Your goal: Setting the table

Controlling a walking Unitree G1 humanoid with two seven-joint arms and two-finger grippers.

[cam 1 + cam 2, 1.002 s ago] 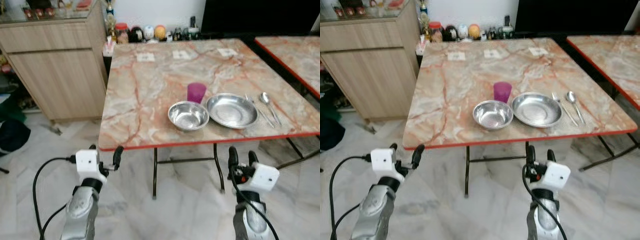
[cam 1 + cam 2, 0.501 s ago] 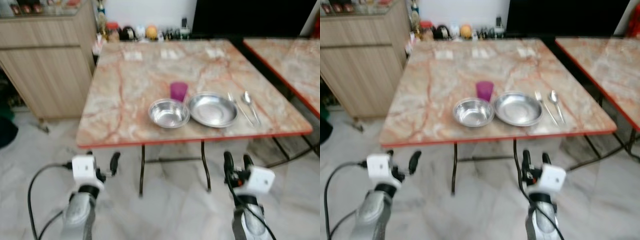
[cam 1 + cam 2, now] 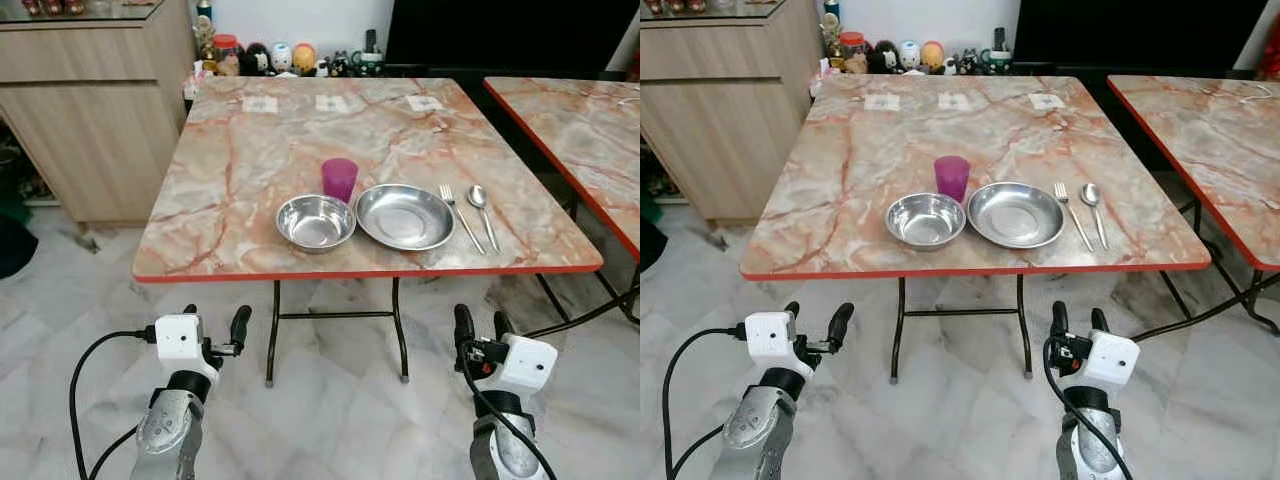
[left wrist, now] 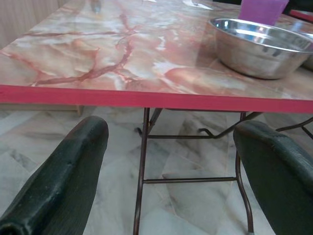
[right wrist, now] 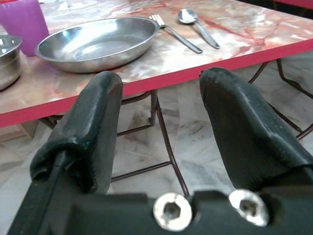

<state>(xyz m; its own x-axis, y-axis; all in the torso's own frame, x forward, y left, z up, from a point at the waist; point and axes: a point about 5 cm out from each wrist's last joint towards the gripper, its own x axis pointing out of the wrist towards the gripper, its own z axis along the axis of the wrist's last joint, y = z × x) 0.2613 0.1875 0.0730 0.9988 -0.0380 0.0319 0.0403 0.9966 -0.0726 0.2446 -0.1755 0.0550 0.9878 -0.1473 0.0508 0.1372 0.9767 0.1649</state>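
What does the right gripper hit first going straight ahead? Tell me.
Probably nothing at the table's red front edge: the right gripper, fingers open, points over it from above tabletop height, with the steel plate beyond. Depth is unclear; lower, it would hit the edge.

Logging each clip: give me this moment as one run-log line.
phase: facing table | left gripper: open, empty, short of edge | right gripper: open, empty | set: bowl, plate, purple cup, fork, spoon

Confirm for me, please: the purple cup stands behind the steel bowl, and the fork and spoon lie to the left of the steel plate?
Not quite. The fork and spoon lie to the right of the steel plate, as the left eye view shows. The purple cup does stand behind the steel bowl.
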